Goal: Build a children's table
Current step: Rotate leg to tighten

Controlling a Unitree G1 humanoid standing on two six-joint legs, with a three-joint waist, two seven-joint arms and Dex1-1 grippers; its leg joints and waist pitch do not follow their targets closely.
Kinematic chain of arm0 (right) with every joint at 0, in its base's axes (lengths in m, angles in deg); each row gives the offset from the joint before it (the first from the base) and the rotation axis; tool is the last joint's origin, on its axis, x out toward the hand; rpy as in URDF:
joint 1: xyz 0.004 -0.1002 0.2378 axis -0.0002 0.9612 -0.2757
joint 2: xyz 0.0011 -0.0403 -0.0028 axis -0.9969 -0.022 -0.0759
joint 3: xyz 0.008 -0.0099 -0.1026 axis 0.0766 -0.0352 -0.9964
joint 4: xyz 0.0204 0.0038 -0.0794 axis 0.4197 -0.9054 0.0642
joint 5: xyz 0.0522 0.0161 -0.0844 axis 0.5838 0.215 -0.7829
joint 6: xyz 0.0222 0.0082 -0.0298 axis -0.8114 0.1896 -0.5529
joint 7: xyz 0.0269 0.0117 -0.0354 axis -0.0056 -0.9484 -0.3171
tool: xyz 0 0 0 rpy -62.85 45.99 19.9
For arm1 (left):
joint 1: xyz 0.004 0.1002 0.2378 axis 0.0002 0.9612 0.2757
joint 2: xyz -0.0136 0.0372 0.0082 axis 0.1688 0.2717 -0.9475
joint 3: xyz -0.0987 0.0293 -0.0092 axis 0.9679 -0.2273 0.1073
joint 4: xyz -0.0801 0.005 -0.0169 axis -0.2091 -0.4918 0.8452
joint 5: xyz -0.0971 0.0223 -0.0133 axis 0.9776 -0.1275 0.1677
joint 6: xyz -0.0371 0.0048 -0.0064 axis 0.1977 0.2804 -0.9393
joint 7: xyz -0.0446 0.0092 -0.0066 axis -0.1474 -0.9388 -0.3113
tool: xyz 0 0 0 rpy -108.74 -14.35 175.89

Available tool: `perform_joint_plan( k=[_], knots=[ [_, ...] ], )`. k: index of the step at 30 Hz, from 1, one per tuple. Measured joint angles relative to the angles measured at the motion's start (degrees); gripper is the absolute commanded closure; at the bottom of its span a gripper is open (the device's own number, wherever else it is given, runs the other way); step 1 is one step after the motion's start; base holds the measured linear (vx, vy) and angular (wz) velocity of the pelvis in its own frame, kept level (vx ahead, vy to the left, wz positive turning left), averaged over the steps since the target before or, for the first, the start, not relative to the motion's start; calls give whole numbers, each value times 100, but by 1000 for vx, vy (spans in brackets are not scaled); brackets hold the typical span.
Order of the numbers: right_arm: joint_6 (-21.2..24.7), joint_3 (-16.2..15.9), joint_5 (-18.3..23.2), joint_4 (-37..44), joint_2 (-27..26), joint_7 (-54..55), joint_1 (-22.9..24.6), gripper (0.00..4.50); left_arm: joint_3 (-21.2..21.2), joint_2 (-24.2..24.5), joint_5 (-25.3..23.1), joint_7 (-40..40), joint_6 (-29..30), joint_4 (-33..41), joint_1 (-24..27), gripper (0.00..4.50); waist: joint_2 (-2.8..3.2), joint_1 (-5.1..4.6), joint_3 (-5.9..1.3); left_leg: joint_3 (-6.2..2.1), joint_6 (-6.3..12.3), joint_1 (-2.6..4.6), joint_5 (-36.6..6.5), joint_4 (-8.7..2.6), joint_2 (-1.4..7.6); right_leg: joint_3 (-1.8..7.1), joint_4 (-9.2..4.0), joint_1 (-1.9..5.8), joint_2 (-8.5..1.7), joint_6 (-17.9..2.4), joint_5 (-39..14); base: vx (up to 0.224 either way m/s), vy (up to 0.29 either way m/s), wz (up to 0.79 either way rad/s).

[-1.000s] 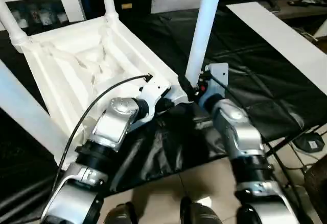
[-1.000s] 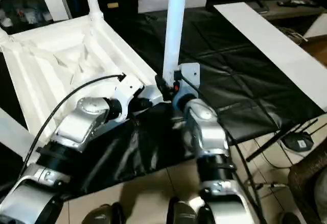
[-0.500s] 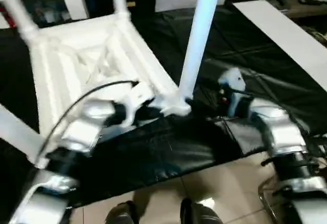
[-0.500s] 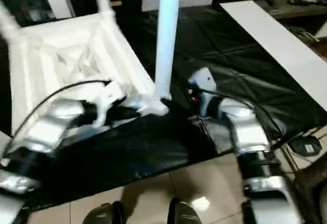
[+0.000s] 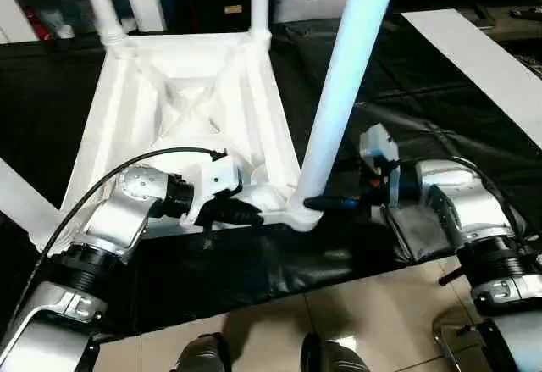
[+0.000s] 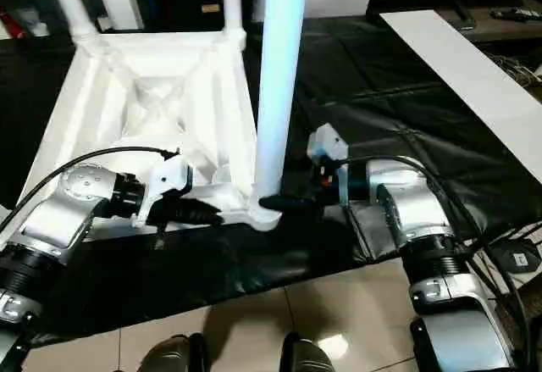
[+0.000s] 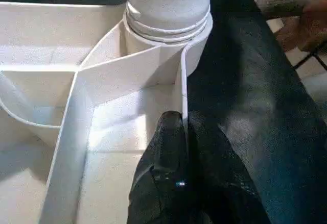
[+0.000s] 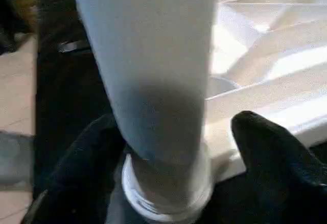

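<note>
The children's table [image 5: 182, 113] lies upside down on the black sheet-covered workbench [image 5: 406, 92], its ribbed underside up and one corner at the bench's front edge. From that corner's round socket [image 7: 166, 27] a long white leg [image 5: 343, 92] rises upright, its long axis near vertical; two more legs [image 5: 102, 3] stand at the far corners. The left gripper [image 7: 179, 132], fingers pressed together, pinches the thin rim wall of the top just beside the socket. The right gripper [image 8: 176, 147] comes in level from the opposite side, its jaws standing apart on either side of the leg's base without clamping it; one black finger [image 8: 265, 142] sits near the socket rim. Judged from this, the right arm is the nearer to the leg and best placed to close on it and turn or seat it, while the left steadies the top.
</note>
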Motion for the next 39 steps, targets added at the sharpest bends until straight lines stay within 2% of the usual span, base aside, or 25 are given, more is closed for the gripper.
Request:
perform_joint_plan(
  k=[1, 4, 6, 16, 20, 25, 29, 34, 36, 38, 39],
  knots=[
    [0, -5, 9, -22, 0, -53, -7, 126, -6, 1, 2, -18, -10, -6, -2, 450, 0, 1, 0, 1, 0, 0, 0, 2, 0, 0, 0, 1, 0, 0, 0, 0, 0, 0],
    [0, -27, 19, -124, 0, -171, -54, 135, -15, 0, 2, -47, -38, -29, -14, 450, -1, 0, 0, 2, 0, -1, 0, 4, 0, 2, 0, 1, -1, 0, 0, 0, 0, 0],
    [0, -34, 20, -171, 0, -254, -56, 166, -17, -2, 2, -67, -82, -48, -18, 450, -1, 1, -1, 2, 0, -1, 0, 3, 0, 2, 0, 1, 0, 0, -1, 0, 0, 0],
    [27, -88, 26, -205, 14, -341, -59, 247, -21, -29, 2, -116, -169, -124, -36, 450, -1, 13, -1, 2, 0, -1, 0, 3, 0, 1, 1, 2, -1, 0, -1, 0, 0, 0],
    [97, -88, 38, -143, 22, -367, -18, 257, -25, -32, 5, -138, -174, -128, -35, 450, -1, 15, -1, 2, 0, -1, 0, 3, 0, 1, 1, 4, -1, 1, -1, 0, 0, 0],
    [363, 1, 142, 315, -75, 19, 331, 257, -40, -89, -10, -6, -56, -45, -12, 450, -4, 21, -3, 3, 0, 1, 0, 3, 0, 2, 1, 6, -2, 3, -4, 0, 0, 0],
    [630, 286, 61, 410, -427, 1125, 436, 259, 136, -338, -139, 738, 506, 28, -27, 450, -13, -96, -11, 1, -6, 12, 4, 5, 0, 2, -2, 4, -2, 7, -9, 0, 0, 0],
    [1111, 548, -282, 695, -990, 2801, 458, 259, 376, -886, -264, 1830, 1455, 206, -34, 450, -7, -326, -8, -36, -8, 23, 5, 4, -4, -46, -63, 13, -2, 14, -59, -43, 6, -6],
    [1328, 661, -406, 835, -1278, 3426, 481, 259, 474, -1116, -324, 2238, 1728, 241, -47, 450, 20, -386, -5, -80, -8, 23, 4, -11, -2, -120, -151, 51, -2, 15, -59, 0, 0, 0],
    [1504, 762, -581, 993, -1609, 4154, 492, 259, 570, -1361, -394, 2624, 1936, 243, -81, 450, 108, -487, 42, -171, -8, 28, 3, -28, 16, -281, -305, 149, -8, 13, -69, 0, 0, 0],
    [1526, 794, -662, 1028, -1723, 4451, 498, 259, 595, -1475, -416, 2814, 2021, 243, -97, 450, 145, -470, 67, -187, -10, 19, 3, -78, 18, -323, -183, 173, -8, -47, -213, -81, 40, -9]
  ],
)
